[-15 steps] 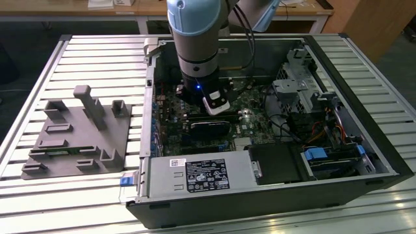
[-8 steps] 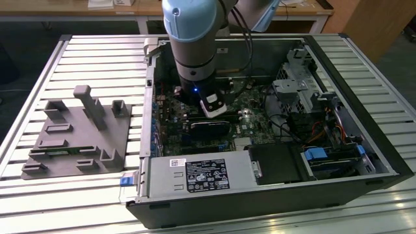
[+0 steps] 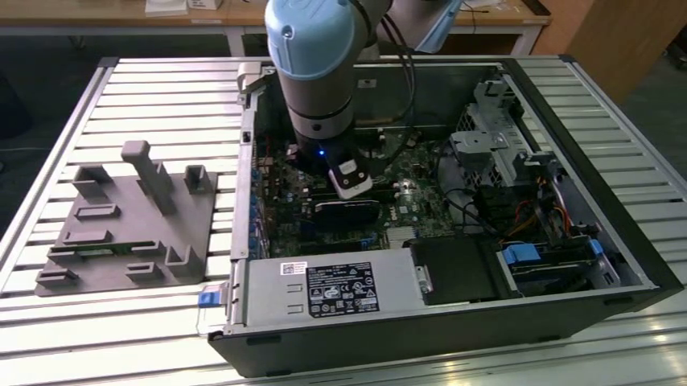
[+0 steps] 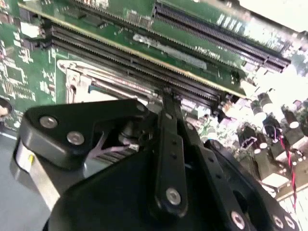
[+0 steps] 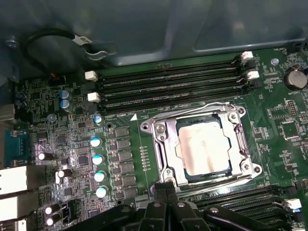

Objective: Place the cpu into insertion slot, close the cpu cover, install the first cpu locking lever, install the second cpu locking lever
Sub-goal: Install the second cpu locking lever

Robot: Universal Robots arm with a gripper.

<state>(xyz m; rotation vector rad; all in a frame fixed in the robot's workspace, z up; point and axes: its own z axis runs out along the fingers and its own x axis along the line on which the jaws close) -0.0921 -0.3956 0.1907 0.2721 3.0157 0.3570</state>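
**Q:** Three views. What does each one give that the others do not?

**A:** The exterior view gives the whole scene. From that view's left to its right: a grey moulded fixture [image 3: 129, 221] lies on the slatted metal bench [image 3: 64, 112]. Then comes an open computer case [image 3: 633, 265], with the blue-grey arm [image 3: 317, 72] reaching straight down onto the green motherboard [image 3: 419, 201]. The first wrist view gives the socket area plainly. The second wrist view gives mostly the black linkage, close up, with long dark memory slots [image 4: 144, 60] behind it.

**Q:** Where is the chip?

**A:** In the first wrist view the cpu [image 5: 204, 147] lies flat in the insertion slot [image 5: 207, 176], pale metal face up. The cpu cover [image 5: 161, 144] is folded down around it, and the chip shows through the square cut-out. One wire lever [image 5: 192, 113] runs along the cover's edge nearest the memory slots, and another [image 5: 240, 175] along the opposite edge.

**Q:** And the jaws?

**A:** They are drawn together, with no gap visible. The fingertips [image 5: 161, 192] sit at the cover's corner, where that second lever ends. I cannot tell whether they pinch the wire or only touch it.
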